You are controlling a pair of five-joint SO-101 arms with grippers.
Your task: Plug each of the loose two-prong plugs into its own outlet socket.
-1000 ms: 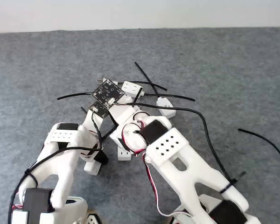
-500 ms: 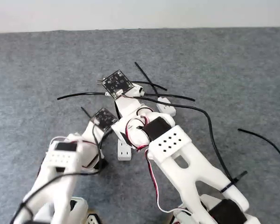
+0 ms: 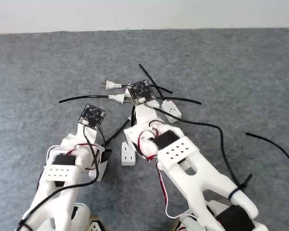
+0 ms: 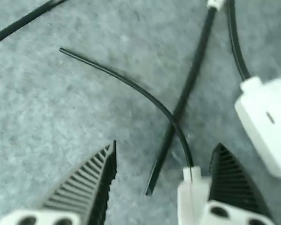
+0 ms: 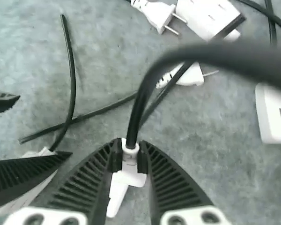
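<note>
The right gripper (image 5: 129, 142) pinches a white plug (image 5: 126, 176) by its cord end and has pushed farther out; a socket (image 5: 274, 112) lies near it. The left gripper (image 4: 166, 146), spread wide, has moved farther out.

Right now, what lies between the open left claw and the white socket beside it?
In the left wrist view, a white socket on a thin black cable lies inside the left claw, right beside the finger nearer the other socket.
</note>
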